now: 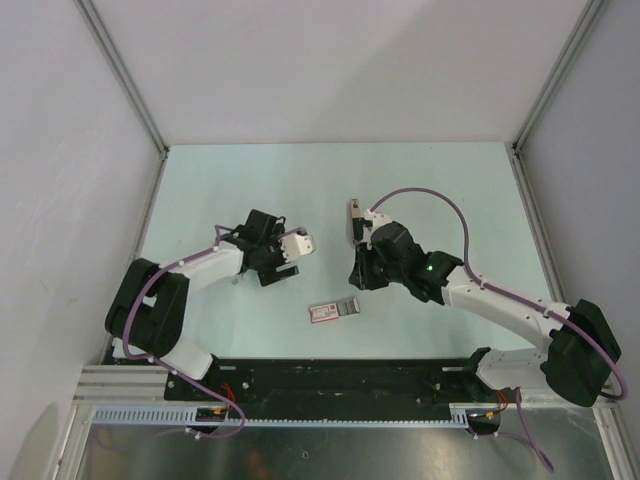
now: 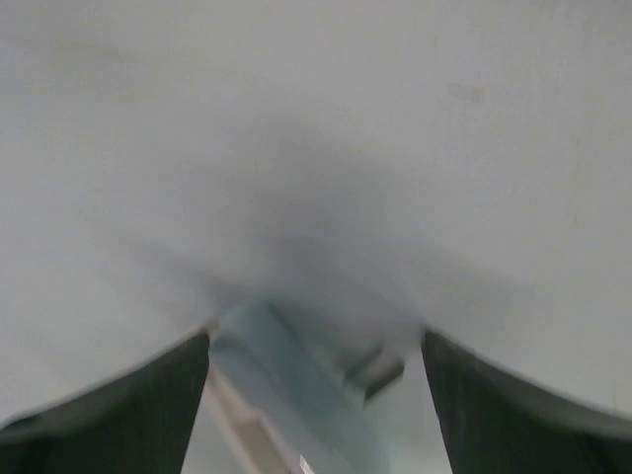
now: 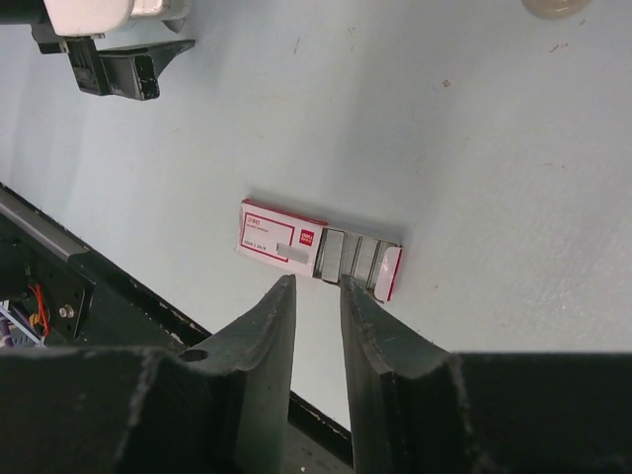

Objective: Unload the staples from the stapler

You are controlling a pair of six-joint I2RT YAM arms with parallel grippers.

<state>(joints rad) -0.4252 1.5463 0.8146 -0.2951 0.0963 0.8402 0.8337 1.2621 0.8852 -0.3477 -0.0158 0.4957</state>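
Your left gripper (image 2: 316, 338) stands wide apart with what looks like the blurred stapler (image 2: 286, 387) between its fingers, beyond and left of the box (image 1: 333, 311), and your right gripper (image 3: 316, 282) hangs slightly parted and empty over the box, so, judging the stapler light, stiff and slick, pinch its flat sides.

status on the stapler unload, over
left pincer wide open, empty. right pincer slightly open, empty, by the opened staple box. stapler in sight.
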